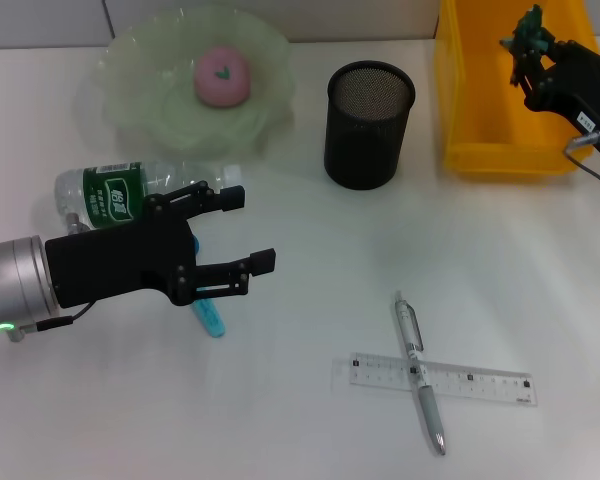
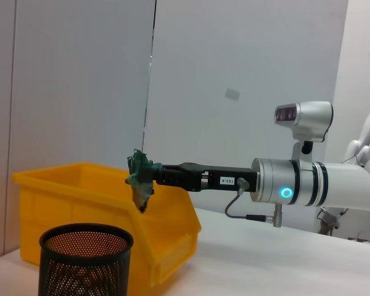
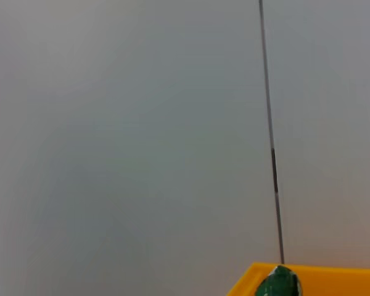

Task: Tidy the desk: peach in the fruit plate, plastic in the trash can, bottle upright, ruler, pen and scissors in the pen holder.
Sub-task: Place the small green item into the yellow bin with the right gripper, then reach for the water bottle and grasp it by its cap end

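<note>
Right gripper point(image 1: 525, 45) fingers pinch green plastic point(image 1: 529, 33) above yellow bin point(image 1: 500, 150); left gripper point(image 1: 248, 230) fingers open over bottle point(image 1: 115, 190)

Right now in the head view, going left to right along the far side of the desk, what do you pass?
Fruit plate holding the peach → pen holder → yellow trash can → right end effector shut on the green plastic above the can.

Nothing really readable here: the bottle point(image 1: 130, 190) wears a green label with white characters too blurred to make out, the ruler point(image 1: 435, 378) shows only tiny tick marks, and a small white tag on the right gripper point(image 2: 149, 176) stays illegible.
</note>
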`<control>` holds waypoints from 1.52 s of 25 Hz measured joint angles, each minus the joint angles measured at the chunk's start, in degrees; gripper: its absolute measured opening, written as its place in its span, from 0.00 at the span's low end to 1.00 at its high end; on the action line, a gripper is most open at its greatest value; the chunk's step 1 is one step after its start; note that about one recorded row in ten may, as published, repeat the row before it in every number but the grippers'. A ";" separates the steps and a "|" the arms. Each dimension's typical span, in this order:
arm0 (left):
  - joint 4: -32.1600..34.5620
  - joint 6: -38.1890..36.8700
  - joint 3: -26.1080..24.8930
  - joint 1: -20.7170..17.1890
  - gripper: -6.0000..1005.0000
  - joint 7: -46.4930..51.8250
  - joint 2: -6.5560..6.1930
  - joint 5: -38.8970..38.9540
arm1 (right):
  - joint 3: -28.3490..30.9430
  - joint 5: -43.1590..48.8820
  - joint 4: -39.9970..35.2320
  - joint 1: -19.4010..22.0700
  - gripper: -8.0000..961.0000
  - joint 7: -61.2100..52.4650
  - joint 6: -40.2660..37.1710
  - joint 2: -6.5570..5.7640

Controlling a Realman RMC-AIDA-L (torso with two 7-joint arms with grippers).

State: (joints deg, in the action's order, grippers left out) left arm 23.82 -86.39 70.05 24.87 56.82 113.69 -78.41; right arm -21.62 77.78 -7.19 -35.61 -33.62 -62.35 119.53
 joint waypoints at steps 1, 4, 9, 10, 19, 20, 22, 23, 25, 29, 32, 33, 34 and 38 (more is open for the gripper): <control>0.00 0.00 0.00 0.05 0.86 0.02 -0.02 -0.05 | 0.00 -0.42 0.21 -0.04 0.17 0.01 0.00 0.00; 0.00 0.00 0.00 0.07 0.86 0.03 -0.07 -0.08 | -0.01 -0.99 0.63 -0.15 0.24 0.23 0.00 0.00; 0.58 0.00 0.00 -0.03 0.86 0.30 -0.14 -0.25 | -0.02 -0.99 0.74 -0.43 0.47 0.37 0.02 0.00; 0.59 0.00 0.00 -0.03 0.86 0.30 -0.14 -0.25 | -0.02 -0.99 0.74 -0.43 0.50 0.37 0.02 0.00; 0.62 0.00 0.00 -0.13 0.86 0.29 -0.15 -0.25 | 0.00 -0.99 0.78 -0.46 0.68 0.39 -0.05 0.00; 0.62 0.00 0.00 -0.15 0.86 0.29 -0.16 -0.26 | 0.00 -0.99 0.78 -0.45 0.69 0.38 -0.06 0.00; 0.62 0.00 0.00 -0.21 0.86 0.26 -0.16 -0.26 | 0.00 -0.99 0.78 -0.44 0.70 0.27 -0.06 0.00; 0.62 0.00 0.00 -0.21 0.86 0.26 -0.16 -0.26 | 0.00 -0.99 0.78 -0.44 0.70 0.27 -0.06 0.00; 0.62 0.00 0.00 -0.25 0.86 0.22 -0.18 -0.25 | 0.00 -0.98 0.83 -0.43 0.71 0.24 -0.05 0.00; 0.62 0.00 0.00 -0.34 0.86 0.11 -0.20 -0.25 | 0.00 -0.96 0.86 -0.35 0.71 0.10 -0.06 0.00; 0.62 0.00 0.00 -0.35 0.86 0.07 -0.22 -0.25 | 0.00 -0.96 0.87 -0.33 0.71 0.05 -0.09 0.00; 0.62 0.00 0.00 -0.36 0.86 0.06 -0.23 -0.25 | 0.00 -0.96 0.87 -0.32 0.71 0.05 -0.11 0.00; 0.62 0.00 0.00 -0.38 0.86 0.05 -0.23 -0.25 | 0.00 -0.96 0.87 -0.30 0.71 0.05 -0.12 0.00; 0.62 0.00 0.00 -0.44 0.86 -0.05 -0.22 -0.25 | 0.00 -0.96 0.87 -0.25 0.71 -0.05 -0.14 0.00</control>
State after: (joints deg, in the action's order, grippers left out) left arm 24.43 -86.39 70.05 24.43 56.76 113.46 -78.66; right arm -21.62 76.82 -6.32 -35.86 -33.67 -62.49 119.53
